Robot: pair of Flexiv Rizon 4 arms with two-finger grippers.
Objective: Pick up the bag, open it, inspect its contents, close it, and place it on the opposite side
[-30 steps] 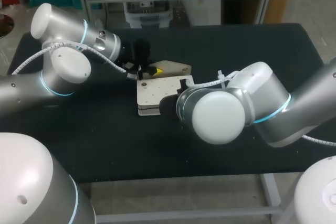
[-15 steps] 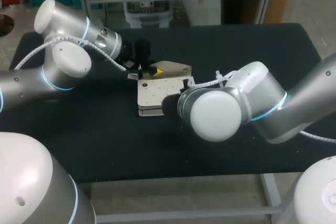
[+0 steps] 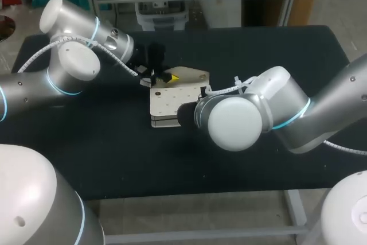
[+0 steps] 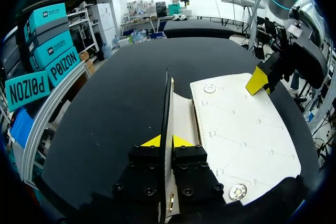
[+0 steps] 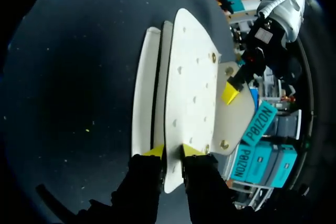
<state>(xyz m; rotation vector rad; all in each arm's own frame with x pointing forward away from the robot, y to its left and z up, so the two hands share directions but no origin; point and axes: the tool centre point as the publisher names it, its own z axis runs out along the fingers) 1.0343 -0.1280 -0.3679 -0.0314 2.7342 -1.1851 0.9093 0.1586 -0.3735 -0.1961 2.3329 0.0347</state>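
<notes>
Left arm (image 3: 71,67) farther back; bag (image 3: 169,98) mid-table

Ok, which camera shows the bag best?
Left wrist view: the bag lies broad and close, snaps visible. Right wrist view shows it slanted and narrow. Head view has it small, partly behind the right arm.

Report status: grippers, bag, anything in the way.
Left gripper shut on bag flap. Right gripper shut on white bag, opposite edge. Bag flat on black table, flap lifted. No obstruction seen.

A black table (image 3: 275,50) bears a cream bag (image 3: 169,101) near its middle.
</notes>
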